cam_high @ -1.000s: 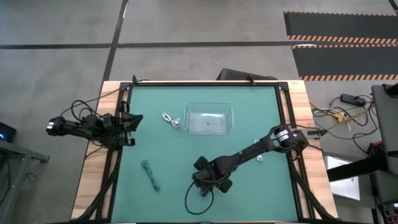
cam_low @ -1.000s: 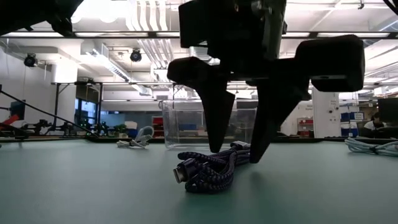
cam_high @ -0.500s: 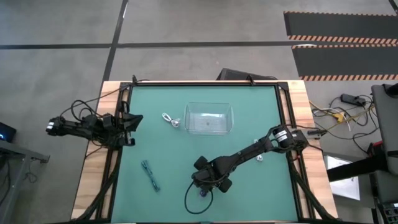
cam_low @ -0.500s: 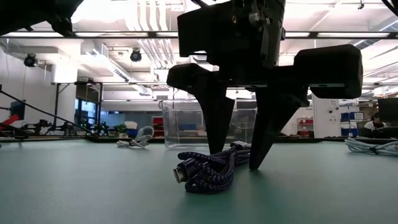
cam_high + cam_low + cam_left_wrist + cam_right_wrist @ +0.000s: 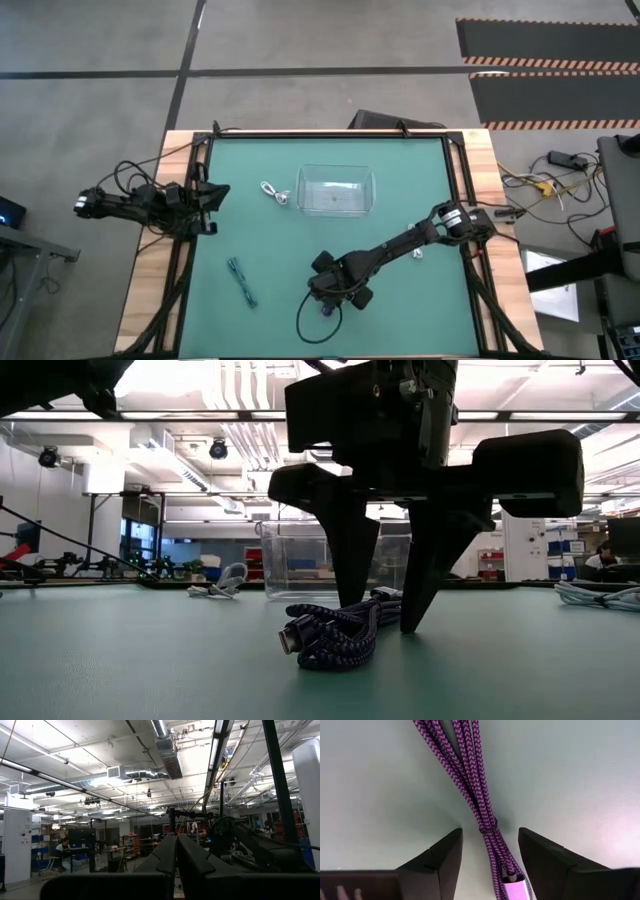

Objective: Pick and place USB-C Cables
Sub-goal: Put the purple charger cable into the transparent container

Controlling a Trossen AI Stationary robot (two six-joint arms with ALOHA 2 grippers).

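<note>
— Where is my right gripper (image 5: 385, 622)?
— Down at the mat's front, fingers apart astride the purple cable (image 5: 481, 815), not yet pinching it.
— And my left gripper (image 5: 176, 851)?
— Parked at the table's left edge, fingers together.

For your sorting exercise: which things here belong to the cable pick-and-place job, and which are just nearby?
Job: purple braided cable between the open right hand; teal cable; white cable; clear bin.

Nearby: left hand, shut, at the table edge; loose wires beside the table.
</note>
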